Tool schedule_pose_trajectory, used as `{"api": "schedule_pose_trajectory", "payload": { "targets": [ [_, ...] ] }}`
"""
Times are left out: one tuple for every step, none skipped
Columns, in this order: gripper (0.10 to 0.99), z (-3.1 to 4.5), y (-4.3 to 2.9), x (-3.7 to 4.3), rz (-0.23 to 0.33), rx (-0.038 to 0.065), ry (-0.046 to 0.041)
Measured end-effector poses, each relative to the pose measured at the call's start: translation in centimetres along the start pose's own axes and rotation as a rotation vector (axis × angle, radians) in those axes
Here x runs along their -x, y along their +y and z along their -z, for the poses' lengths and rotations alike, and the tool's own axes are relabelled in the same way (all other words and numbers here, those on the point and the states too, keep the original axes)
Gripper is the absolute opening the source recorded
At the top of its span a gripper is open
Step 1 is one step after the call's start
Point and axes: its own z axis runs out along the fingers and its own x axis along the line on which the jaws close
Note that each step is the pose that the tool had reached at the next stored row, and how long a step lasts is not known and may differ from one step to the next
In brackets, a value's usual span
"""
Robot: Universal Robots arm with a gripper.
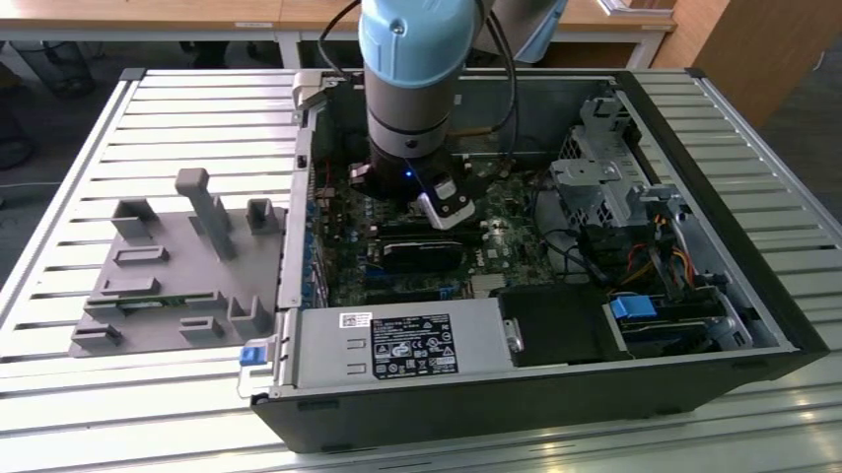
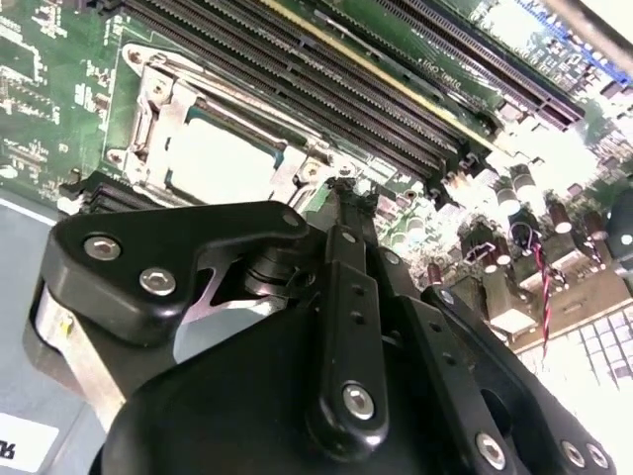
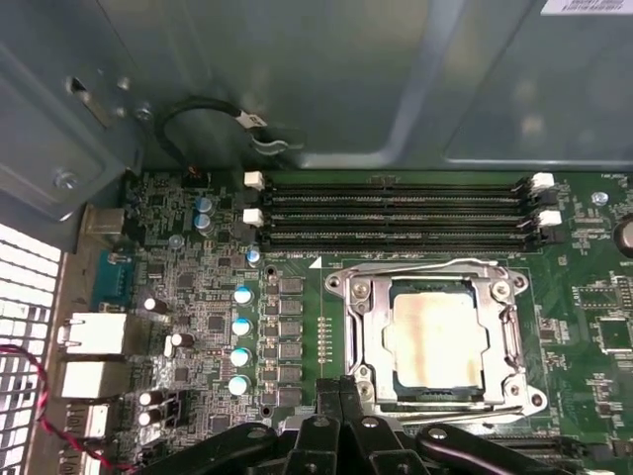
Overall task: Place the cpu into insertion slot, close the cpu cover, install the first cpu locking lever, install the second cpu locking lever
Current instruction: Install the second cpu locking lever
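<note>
Right at the lens, the gripper [image 3: 341, 396] has its fingers [image 2: 341, 213] pinched together, nothing between them, tips at the edge of the insertion slot [image 3: 435, 341]. Just beyond, the cpu [image 3: 435, 336] sits in the slot, framed by the lowered cpu cover [image 3: 358, 327]. Farther back run the memory slots [image 3: 396, 213].

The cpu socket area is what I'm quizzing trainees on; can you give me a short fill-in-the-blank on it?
1. The cpu lies inside the ____ slot.
2. The cpu cover frames it with a square ____.
3. The long memory slots beside the socket are ____ in colour.
4. The motherboard is ____.

Missing words: insertion; window; black; green
</note>
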Motion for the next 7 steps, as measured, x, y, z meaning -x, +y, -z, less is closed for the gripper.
{"api": "schedule_pose_trajectory", "payload": {
  "targets": [
    [0.106, 0.14, 0.04, 0.0, 0.0, 0.0, 0.0],
    [0.106, 0.27, 0.09, 0.0, 0.0, 0.0, 0.0],
    [0.106, 0.4, 0.13, 0.0, 0.0, 0.0, 0.0001],
    [0.106, 0.5, 0.16, 0.0, 0.0, 0.0, 0.0],
    [0.106, 0.56, 0.18, 0.0, 0.0, 0.0, 0.0],
    [0.106, 0.57, 0.19, 0.01, 0.0, 0.0, -0.0001],
    [0.106, 0.57, 0.19, 0.01, 0.0, 0.0, -0.0002]
  ]
}}
